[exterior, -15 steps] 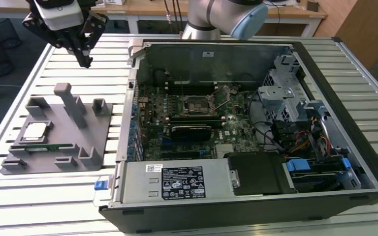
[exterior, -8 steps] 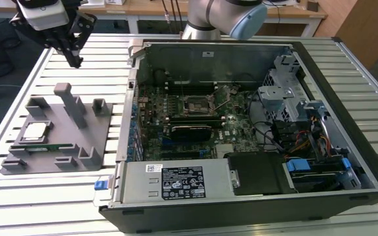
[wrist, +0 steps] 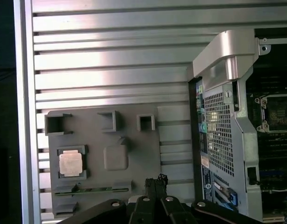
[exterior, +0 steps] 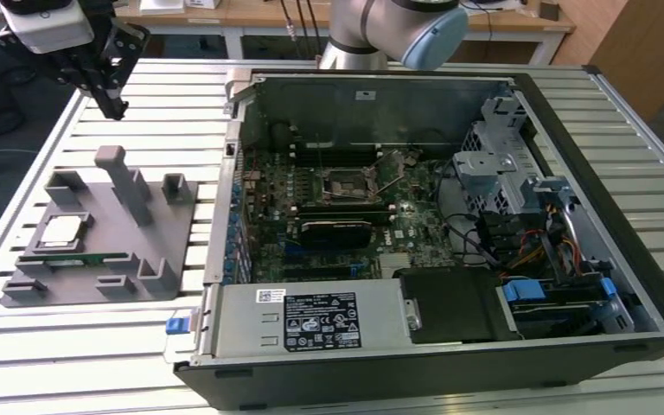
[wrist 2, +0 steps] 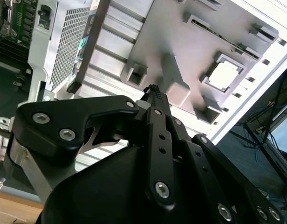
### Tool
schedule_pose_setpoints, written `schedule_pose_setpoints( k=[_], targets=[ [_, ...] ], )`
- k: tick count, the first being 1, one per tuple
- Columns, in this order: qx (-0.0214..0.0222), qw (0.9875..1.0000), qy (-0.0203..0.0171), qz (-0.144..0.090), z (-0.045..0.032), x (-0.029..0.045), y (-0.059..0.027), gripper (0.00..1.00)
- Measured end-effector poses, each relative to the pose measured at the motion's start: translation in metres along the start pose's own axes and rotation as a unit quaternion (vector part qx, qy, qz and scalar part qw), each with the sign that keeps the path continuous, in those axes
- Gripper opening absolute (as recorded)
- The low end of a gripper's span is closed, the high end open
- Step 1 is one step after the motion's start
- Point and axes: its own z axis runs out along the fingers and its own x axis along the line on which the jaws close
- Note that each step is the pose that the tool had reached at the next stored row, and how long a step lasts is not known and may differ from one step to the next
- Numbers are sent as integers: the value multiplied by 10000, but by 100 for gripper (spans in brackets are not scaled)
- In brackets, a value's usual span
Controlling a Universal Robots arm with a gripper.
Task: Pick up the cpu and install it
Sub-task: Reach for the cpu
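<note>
Silvery square cpu (exterior: 59, 231) lying flat, top up, in grey holder (exterior: 177, 235), end effector (exterior: 114, 112) pressed together, empty

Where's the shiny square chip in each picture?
Exterior view: the cpu lies in a pocket of the grey tray, at the exterior view's left.
Second wrist view: the cpu lies in that same pocket of the tray.
First wrist view: the cpu lies in its pocket, beside the memory stick.
Shared landmark: the grey tray.
</note>
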Motion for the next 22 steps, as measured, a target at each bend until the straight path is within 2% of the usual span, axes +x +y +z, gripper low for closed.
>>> schedule_pose_setpoints(
  k=[11, 22],
  targets=[
    [0, 10000, 0, 0, -2, 309, -24, 11],
    [0, 10000, -1, 0, -5, 683, -52, 11]
  ],
)
